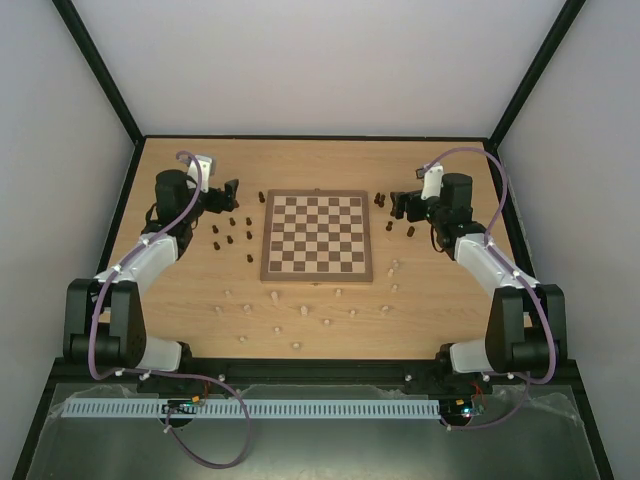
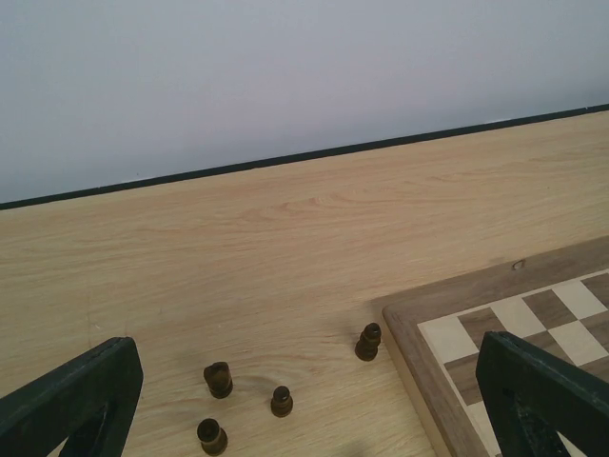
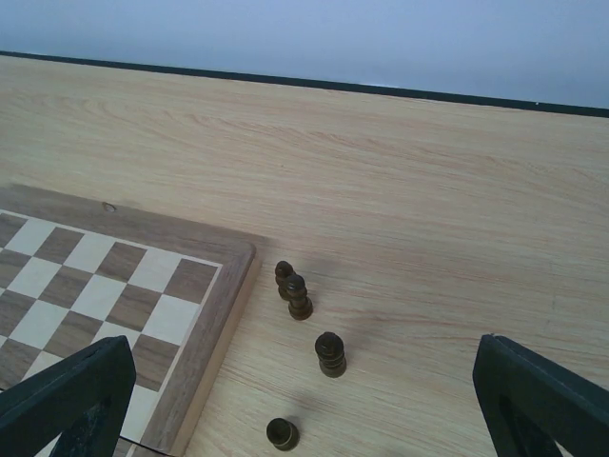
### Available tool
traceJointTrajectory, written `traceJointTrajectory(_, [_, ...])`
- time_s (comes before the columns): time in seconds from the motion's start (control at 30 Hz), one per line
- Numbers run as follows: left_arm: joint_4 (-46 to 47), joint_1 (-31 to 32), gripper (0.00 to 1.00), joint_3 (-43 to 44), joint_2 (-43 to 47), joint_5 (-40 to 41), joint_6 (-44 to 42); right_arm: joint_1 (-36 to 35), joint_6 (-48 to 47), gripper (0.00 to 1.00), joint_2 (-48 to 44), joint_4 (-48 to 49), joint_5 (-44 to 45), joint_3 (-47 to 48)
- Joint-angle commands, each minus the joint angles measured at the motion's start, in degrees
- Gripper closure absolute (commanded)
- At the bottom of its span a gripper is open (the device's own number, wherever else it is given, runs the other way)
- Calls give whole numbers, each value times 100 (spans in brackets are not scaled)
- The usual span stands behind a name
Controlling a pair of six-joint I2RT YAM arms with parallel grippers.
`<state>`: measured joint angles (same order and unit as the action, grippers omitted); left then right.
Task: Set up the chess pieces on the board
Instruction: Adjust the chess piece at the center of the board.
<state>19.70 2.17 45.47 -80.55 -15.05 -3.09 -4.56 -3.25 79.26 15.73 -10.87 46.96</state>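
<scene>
The board lies mid-table with no pieces on its squares. Dark chess pieces stand scattered left of it, a few more dark pieces stand to its right, and pale pieces are strewn in front of it. My left gripper hovers open near the board's far left corner, above dark pieces and beside the board's rim. My right gripper hovers open near the far right corner, over dark pieces beside the rim. Neither holds anything.
The light wood tabletop ends at a black-edged back wall just behind both grippers. Grey walls slope in on either side. Pale pieces reach almost to the near edge between the arm bases.
</scene>
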Motion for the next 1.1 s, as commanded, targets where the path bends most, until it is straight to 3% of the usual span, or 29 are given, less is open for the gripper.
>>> traceJointTrajectory(0.0, [23,-24,1,101,117,-85,-55,16,-47,1,-50,55,-46,-117])
traceJointTrajectory(0.43, [240,-33,1,-16,92,-304,-148,16,-67,1,-122,75,-46,-187])
traceJointTrajectory(0.57, [-220,-58,1,298,-106,-538,-229,16,-89,1,-156,40,-156,-187])
traceJointTrajectory(0.8, [-693,-87,1,685,-520,-1655,-173,16,-183,1,-118,-169,-729,-43])
traceJointTrajectory(1.07, [-1081,64,1,857,-516,-2063,-387,16,-738,1,61,-1350,-1791,548])
